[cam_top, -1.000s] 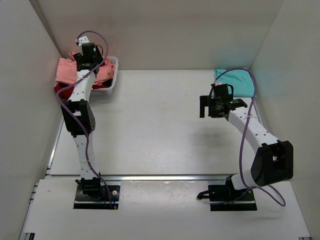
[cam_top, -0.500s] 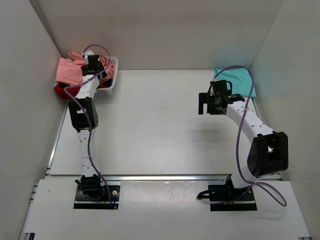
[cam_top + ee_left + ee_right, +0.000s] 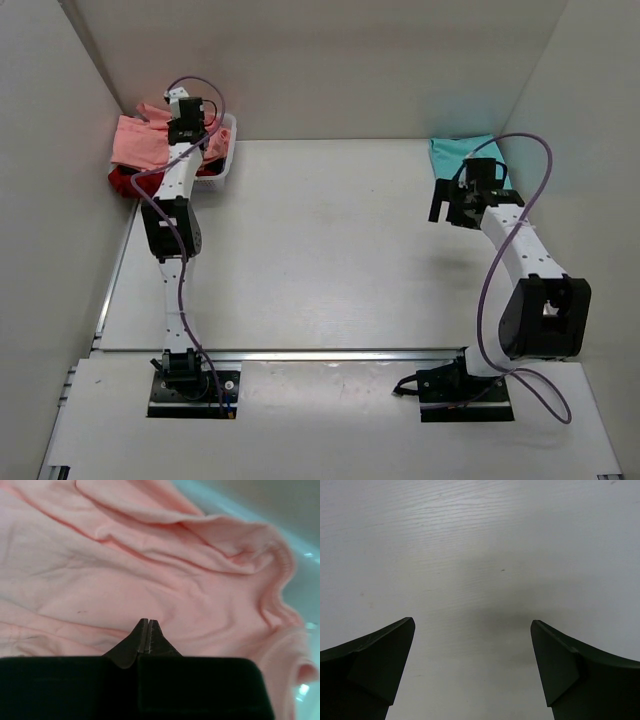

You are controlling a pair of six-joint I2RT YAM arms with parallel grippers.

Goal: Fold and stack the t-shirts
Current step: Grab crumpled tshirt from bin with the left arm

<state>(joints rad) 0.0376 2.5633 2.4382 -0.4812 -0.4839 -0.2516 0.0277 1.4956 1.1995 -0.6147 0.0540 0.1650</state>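
Two hands, two states: your left hand (image 3: 148,622) is pressed together just over the pink shirt (image 3: 150,575) draped on the basket (image 3: 228,152) — your right hand (image 3: 472,621) is spread above the counter (image 3: 480,540), near the turquoise shirt (image 3: 452,152) far right.

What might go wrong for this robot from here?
The left gripper hangs, jaws shut, over the pink shirt, which spills out of the white basket: pulling it could tip the basket or drag the red shirt along. The right gripper, jaws open, is near the turquoise shirt and might rumple it.
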